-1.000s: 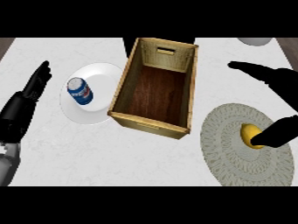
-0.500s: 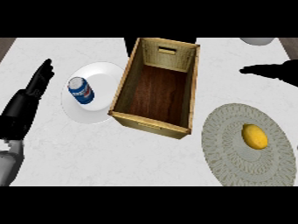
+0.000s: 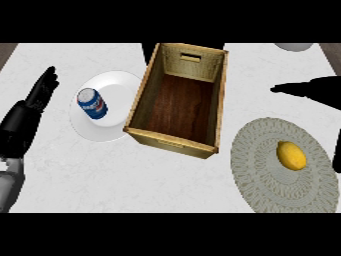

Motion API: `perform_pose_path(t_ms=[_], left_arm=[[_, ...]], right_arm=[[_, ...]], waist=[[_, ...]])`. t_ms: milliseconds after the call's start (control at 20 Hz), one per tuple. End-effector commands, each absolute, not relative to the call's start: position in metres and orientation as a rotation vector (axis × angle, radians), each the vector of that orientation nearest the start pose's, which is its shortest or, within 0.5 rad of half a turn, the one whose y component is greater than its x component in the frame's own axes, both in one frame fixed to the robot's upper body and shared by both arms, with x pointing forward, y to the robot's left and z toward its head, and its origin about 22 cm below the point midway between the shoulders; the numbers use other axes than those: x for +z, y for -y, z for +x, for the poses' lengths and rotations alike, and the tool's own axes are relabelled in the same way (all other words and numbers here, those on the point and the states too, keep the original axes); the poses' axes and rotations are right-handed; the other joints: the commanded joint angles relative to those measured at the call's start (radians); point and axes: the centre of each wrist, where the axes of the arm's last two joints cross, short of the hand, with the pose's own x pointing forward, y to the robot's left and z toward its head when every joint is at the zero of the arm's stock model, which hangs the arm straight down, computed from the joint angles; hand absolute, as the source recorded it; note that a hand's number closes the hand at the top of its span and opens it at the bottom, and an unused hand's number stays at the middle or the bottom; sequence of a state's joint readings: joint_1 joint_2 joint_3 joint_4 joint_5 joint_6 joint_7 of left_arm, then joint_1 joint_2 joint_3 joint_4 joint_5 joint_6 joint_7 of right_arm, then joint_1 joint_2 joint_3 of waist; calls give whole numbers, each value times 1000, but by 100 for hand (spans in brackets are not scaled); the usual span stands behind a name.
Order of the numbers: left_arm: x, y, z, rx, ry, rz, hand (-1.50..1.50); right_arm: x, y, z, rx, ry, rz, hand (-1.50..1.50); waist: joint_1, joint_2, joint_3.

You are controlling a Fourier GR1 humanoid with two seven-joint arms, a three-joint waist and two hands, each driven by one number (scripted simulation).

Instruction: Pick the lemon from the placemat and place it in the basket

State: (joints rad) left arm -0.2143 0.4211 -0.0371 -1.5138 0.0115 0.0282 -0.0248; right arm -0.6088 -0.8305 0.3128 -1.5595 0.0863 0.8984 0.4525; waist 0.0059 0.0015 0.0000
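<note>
1. Lemon (image 3: pixel 292 155) is what the job turns on, and in the head view it lies on its side on the round woven placemat (image 3: pixel 284 192), a little right of the mat's middle, with nothing touching it.

2. In the same view the wooden basket (image 3: pixel 179 100) stands just left of the placemat, its near corner close to the mat's edge but not clearly touching it. It holds nothing, and its dark floor is in plain sight.

3. At the right edge only black shapes show: one long dark form reaching in above the mat, and a darker patch beside the lemon. I cannot tell whether these are parts of the right hand or its shadow, so the right hand's fingers cannot be read.

4. At the left edge the left hand (image 3: pixel 25 117) rests open, fingers straight and together, pointing up and away, well apart from the lemon. A white plate (image 3: pixel 114 82) lies between it and the basket, with a blue can (image 3: pixel 92 104) standing on it.

5. As I judge it, the step in hand is the pick: the lemon is not grasped and not yet lifted.

6. The next move calls for the right hand to come over the lemon, close round it across its narrow width, lift it above the basket's near wall, carry it left and release it over the dark floor.
</note>
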Motion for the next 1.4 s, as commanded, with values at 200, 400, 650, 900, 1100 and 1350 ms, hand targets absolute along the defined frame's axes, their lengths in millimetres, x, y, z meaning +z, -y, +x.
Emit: perform_pose_path(t_ms=[200, 400, 650, 900, 1100, 1350], left_arm=[[73, -291, 301, -380, 1725, 297, 0], [71, -283, 278, -372, 1733, 276, 0], [65, -286, 291, -368, 1730, 279, 0], [65, -305, 289, -359, 1718, 297, 0], [56, -282, 287, -383, 1738, 287, 0], [57, -286, 277, -372, 1722, 297, 0]], right_arm=[[164, 262, 326, 1682, 766, -445, -150], [133, 275, 333, 1698, 705, -435, -150], [108, 280, 339, 1698, 710, -461, -150], [96, 316, 339, 1675, 732, -502, -150], [70, 295, 347, 1653, 795, -478, -150], [81, 312, 333, 1675, 800, -498, -150]], waist=[[-5, -1, 0], [5, 0, 1], [2, 0, 0], [2, 2, 0], [6, 2, 0], [-3, -2, 0]])
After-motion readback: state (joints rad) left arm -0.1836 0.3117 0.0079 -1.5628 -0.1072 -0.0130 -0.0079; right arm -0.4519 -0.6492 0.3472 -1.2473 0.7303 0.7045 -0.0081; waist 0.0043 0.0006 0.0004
